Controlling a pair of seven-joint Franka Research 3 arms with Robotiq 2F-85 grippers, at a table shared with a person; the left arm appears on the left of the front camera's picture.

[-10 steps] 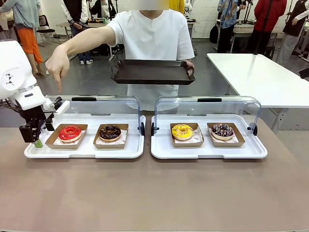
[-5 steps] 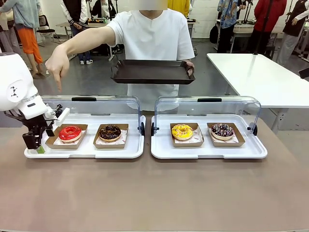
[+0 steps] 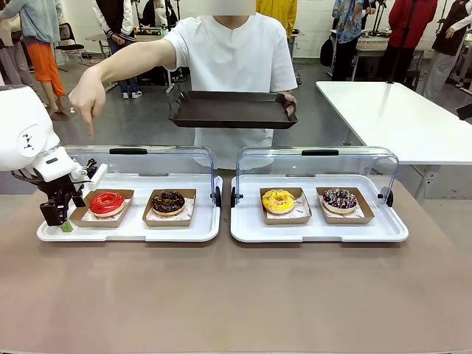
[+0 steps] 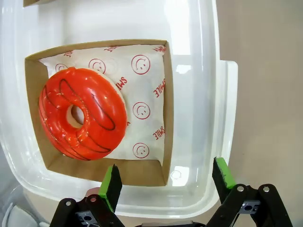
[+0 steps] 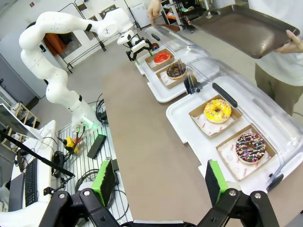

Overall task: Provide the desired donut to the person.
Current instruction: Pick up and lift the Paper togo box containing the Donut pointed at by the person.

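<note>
Red donut point(image 4: 83, 113) in its cardboard box point(image 4: 137, 172), just past the left gripper point(image 4: 166, 182), fingers point(image 4: 111, 187) spread wide, holding nothing, right gripper point(image 5: 161, 178) spread too

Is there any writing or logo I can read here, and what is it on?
"SMILE": red, repeated, with smiley faces, on the paper under the red donut.
Print on the other papers: too small to read.
</note>
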